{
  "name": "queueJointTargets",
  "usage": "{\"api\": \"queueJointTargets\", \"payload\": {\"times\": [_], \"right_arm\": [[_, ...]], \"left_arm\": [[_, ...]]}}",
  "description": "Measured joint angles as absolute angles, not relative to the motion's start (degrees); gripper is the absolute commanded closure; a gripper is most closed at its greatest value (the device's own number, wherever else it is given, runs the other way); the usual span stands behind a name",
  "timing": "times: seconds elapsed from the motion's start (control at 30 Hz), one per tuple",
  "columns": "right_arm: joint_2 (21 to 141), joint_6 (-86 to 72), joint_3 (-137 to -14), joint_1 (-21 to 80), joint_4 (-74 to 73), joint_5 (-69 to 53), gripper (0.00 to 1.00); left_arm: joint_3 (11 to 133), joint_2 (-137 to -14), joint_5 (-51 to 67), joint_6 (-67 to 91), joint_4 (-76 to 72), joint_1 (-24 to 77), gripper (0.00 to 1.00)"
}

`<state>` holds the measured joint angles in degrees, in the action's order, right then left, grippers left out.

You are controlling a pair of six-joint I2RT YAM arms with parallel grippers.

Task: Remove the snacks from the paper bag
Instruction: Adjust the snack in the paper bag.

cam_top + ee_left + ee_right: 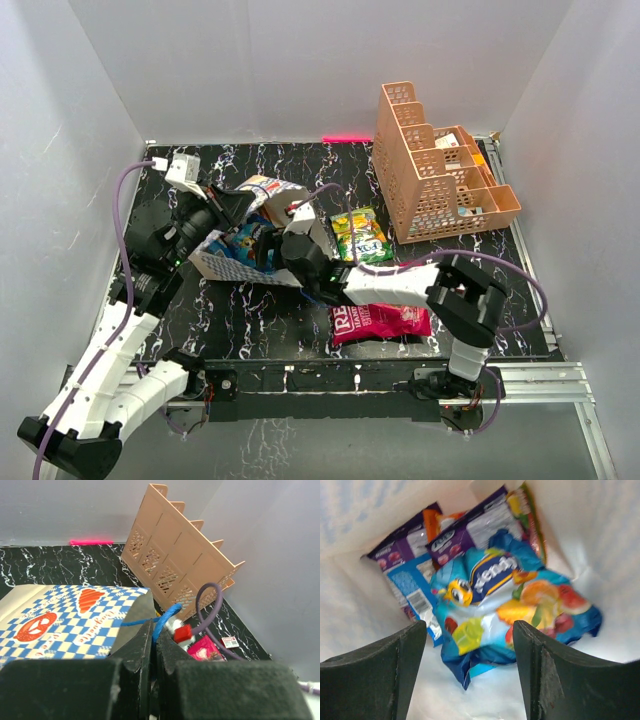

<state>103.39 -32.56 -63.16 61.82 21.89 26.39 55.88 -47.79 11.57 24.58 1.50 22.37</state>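
Right wrist: blue packet [510, 605] before claw [469, 630].

Robotics lab bench, boxed in as a test cell.

Plain white panel walls [60, 120] close off three sides of a black marble-patterned surface [250, 320], and bare aluminium framing rails [540, 378] run along its near and right edges. Two jointed robot arms, the left arm [110, 370] and the right arm [400, 285], are bolted at the near edge, and a loose purple cable [120, 215] runs up to the left one's wrist. A pink tape strip [347, 138] lies along the far edge. The few goods on the surface, a checkered paper bag [215, 262], foil snacks [380, 322] and an orange lattice rack [430, 170], sit among the machinery.
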Motion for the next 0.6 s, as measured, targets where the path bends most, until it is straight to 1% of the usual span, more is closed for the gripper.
{"api": "queueJointTargets", "payload": {"times": [0.13,0.27,0.6], "right_arm": [[97.8,-33.4,-61.8,60.9,18.1,29.9,0.19],[94.6,-36.8,-61.3,59.9,16.1,32.0,0.17],[99.4,-39.2,-61.3,59.5,13.4,28.3,0.13]], "left_arm": [[54.3,-46.4,13.0,24.5,0.4,22.4,1.0],[52.4,-45.0,14.2,24.3,-0.1,22.4,1.0],[52.2,-44.1,14.4,24.1,0.0,22.4,1.0]]}}
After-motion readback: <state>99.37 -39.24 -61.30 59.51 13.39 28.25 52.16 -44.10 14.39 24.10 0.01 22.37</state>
